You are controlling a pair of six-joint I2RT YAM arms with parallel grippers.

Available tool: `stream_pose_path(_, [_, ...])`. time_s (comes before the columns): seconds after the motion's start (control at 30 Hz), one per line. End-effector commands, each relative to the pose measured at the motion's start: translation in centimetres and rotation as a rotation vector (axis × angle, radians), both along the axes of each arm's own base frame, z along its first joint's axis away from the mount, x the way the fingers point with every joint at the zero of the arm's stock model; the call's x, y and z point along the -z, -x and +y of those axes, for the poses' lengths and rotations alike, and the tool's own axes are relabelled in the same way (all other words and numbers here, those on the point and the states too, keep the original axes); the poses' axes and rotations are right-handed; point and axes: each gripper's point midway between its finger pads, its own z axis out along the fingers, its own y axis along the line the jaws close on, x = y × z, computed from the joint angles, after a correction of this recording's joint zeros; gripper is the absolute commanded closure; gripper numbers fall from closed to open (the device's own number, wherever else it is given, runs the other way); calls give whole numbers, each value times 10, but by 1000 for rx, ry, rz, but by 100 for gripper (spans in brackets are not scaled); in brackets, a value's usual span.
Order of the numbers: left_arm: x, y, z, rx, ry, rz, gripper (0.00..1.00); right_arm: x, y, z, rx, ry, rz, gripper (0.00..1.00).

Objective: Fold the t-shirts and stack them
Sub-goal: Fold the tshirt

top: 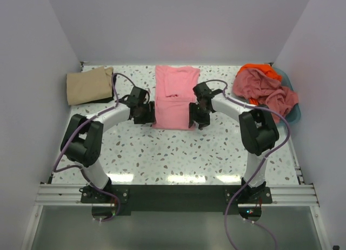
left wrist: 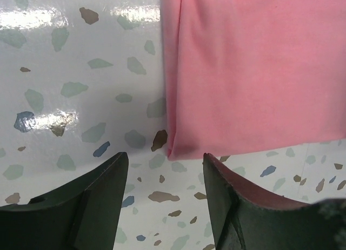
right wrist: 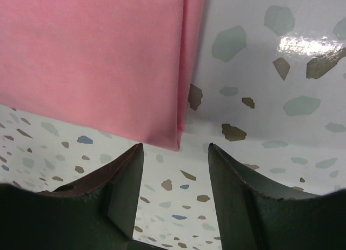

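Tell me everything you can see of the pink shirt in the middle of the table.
The pink t-shirt looks like soft, plain cotton. It lies flat on the speckled table, its sides folded inward into a long, neat rectangle, with a small wrinkle near its middle. Its two near corners sit just ahead of the left pincer and the right pincer, one at each corner. Both are open and neither grips it.

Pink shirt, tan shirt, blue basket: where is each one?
Pink shirt (top: 175, 99): top view, middle of the folded cloth.
Tan shirt (top: 89, 85): top view, middle of the folded cloth.
Basket (top: 286, 77): top view, on its far rim.
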Motion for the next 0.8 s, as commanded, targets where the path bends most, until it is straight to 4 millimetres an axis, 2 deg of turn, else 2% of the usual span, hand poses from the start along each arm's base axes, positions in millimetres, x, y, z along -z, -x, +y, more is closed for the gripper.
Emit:
stream_pose_path(0.0, [3,-4,-7,6,14,-18,38,5,-10,0,18,10,-33,46])
stream_pose_path(0.23, [12,1,-6,9,-8,8,39,14,-12,2,18,8,-25,49])
stream_pose_path(0.47, [20,10,-6,19,-24,29,42,22,-5,4,5,18,-3,55])
stream_pose_path(0.77, [30,9,-5,1,-44,40,48,25,-2,7,-9,23,4,57])
